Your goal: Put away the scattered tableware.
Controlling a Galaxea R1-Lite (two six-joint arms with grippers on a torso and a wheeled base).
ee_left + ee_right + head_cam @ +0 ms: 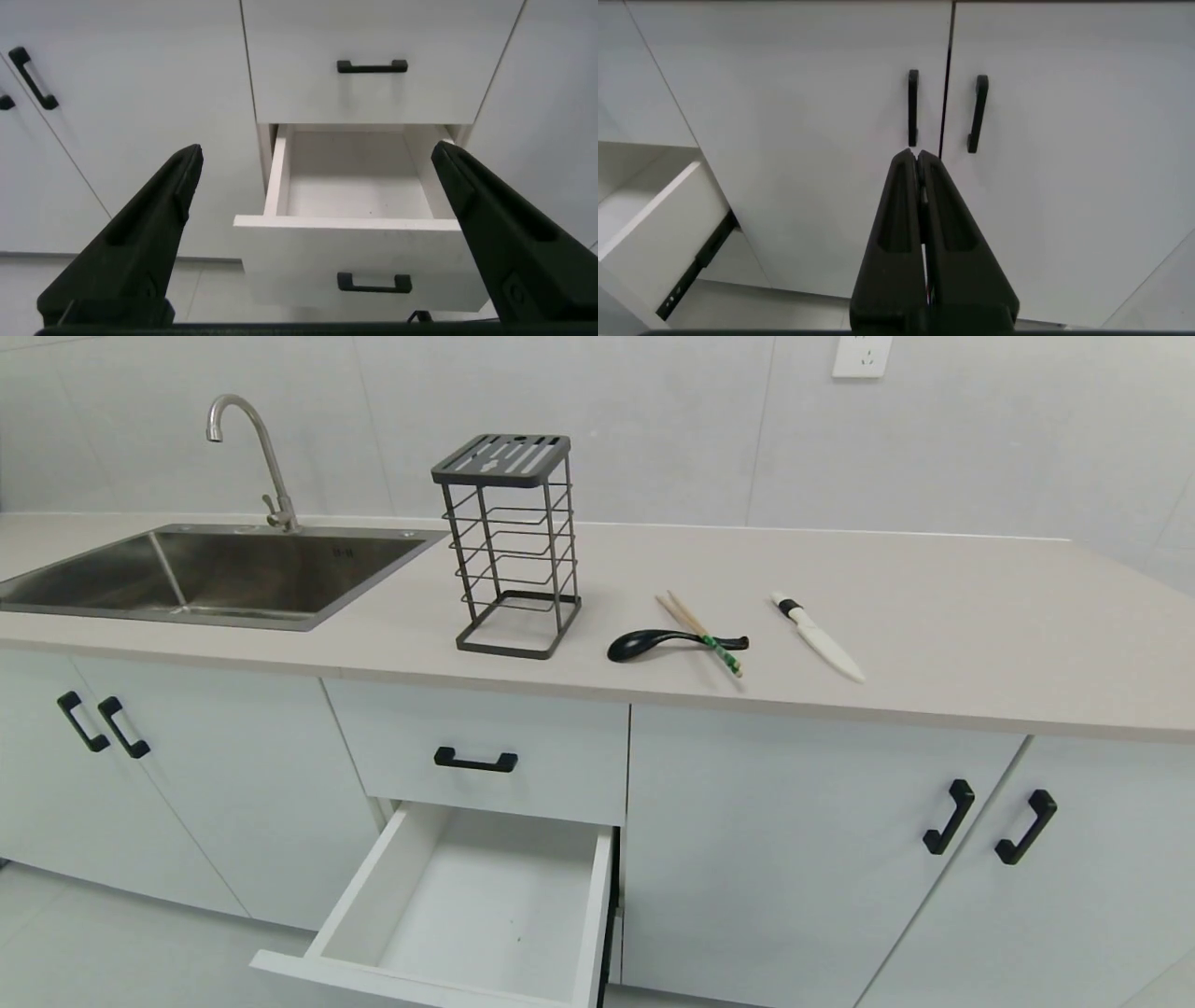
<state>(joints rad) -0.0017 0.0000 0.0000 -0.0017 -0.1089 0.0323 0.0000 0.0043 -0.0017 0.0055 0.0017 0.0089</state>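
While our left gripper point(318, 157) hangs spread wide before the open drawer point(485, 896), spoon point(644, 642), chopsticks point(702, 633) and knife point(822, 639) lie on the counter point(952, 607) right of the wire rack point(513, 546). Our right gripper point(920, 161) is closed in front of the cabinet doors point(1055, 187). We should lift the chopsticks first, since they cross the spoon's handle.

Pale tiled wall point(653, 420), a white socket point(862, 355) high up. A long beige counter point(934, 616) holds a steel sink point(215, 569) with a curved tap point(271, 471). Below, white cupboards point(794, 859) with black handles point(475, 762), one drawer point(467, 896) pulled open above the light floor point(112, 952).
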